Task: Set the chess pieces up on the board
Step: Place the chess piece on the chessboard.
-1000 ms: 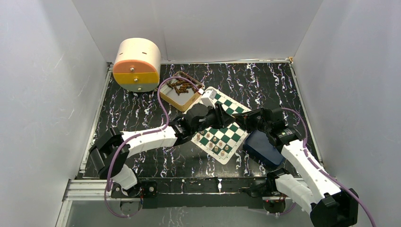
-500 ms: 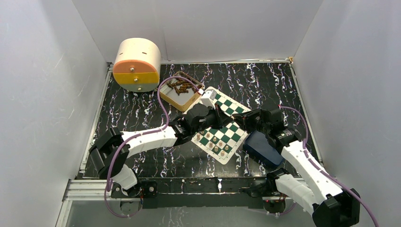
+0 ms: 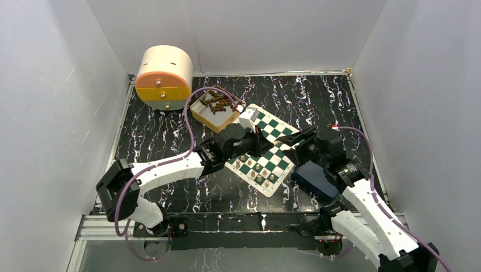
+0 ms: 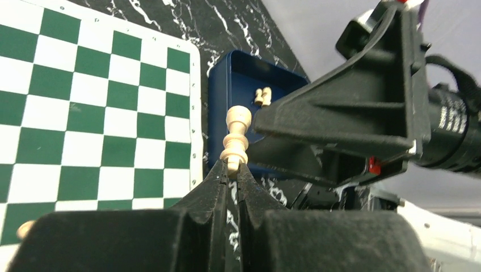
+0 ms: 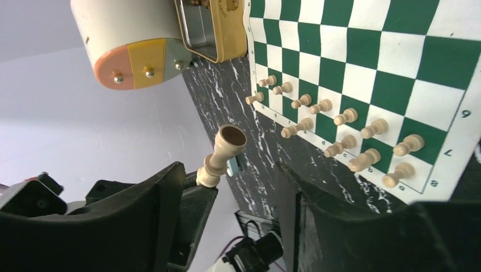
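A black marbled table (image 3: 159,136) carries everything. At its far left corner a cream cylindrical box (image 3: 164,76) lies on its side, its orange and yellow face toward the arms. The green and white board (image 3: 276,129) lies skewed near the middle. A dark blue tray (image 3: 315,180) sits just beside the board's right edge, and a tan tin (image 3: 207,120) of dark brown pieces (image 3: 216,103) sits at its far left corner.

Both arms reach in over the board and meet above its right side. The left gripper (image 4: 232,170) is clenched on the top end of a light tan chess piece (image 4: 235,139), which sticks out from the fingertips, base outward, in the air close to the tray. The right gripper (image 5: 230,170) faces it with its jaws spread apart and clear of the piece.

Two rows of tan chess pieces (image 5: 340,119) stand along the board's near edge. Two more small pieces (image 4: 262,96) lie in the tray.
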Tool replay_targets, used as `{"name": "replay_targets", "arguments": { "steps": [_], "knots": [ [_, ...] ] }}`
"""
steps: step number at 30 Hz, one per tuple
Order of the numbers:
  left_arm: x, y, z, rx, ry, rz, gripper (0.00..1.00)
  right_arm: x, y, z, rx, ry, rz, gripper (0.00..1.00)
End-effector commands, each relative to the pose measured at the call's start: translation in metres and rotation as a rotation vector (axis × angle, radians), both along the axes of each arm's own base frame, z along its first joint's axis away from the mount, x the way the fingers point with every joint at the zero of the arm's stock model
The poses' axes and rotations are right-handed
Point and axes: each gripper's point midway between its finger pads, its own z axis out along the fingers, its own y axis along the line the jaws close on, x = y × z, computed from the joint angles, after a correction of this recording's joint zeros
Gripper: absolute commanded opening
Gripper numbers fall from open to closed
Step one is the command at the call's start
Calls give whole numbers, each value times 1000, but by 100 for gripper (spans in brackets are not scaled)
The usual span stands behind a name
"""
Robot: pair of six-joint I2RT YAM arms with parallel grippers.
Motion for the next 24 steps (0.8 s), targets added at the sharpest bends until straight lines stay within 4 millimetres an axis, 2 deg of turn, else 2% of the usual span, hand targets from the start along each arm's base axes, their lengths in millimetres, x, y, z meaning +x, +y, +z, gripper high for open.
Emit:
{"name": "replay_targets", "arguments": {
  "steps": [1,5,6,10,15,19,24],
  "knots": [
    [-17,25,27,99,-78,-64,0,-7,-9,7,-93,-87,36,73],
    [-27,56,22,282,-98,-97,0,-15,-19,4,-178,-102,61,96],
    [-30,64,21,329,-99,-111,0,-17,-21,3,-196,-101,64,98],
    [-40,98,14,527,-85,-152,0,-21,-31,1,-263,-111,65,99],
    [-49,122,7,712,-45,-215,0,-23,-38,-1,-313,-118,67,99],
    [-52,131,-6,852,15,-278,0,-23,-42,1,-336,-121,55,99],
    [-50,123,-22,921,58,-339,0,-24,-47,5,-354,-133,42,99]
  ]
}}
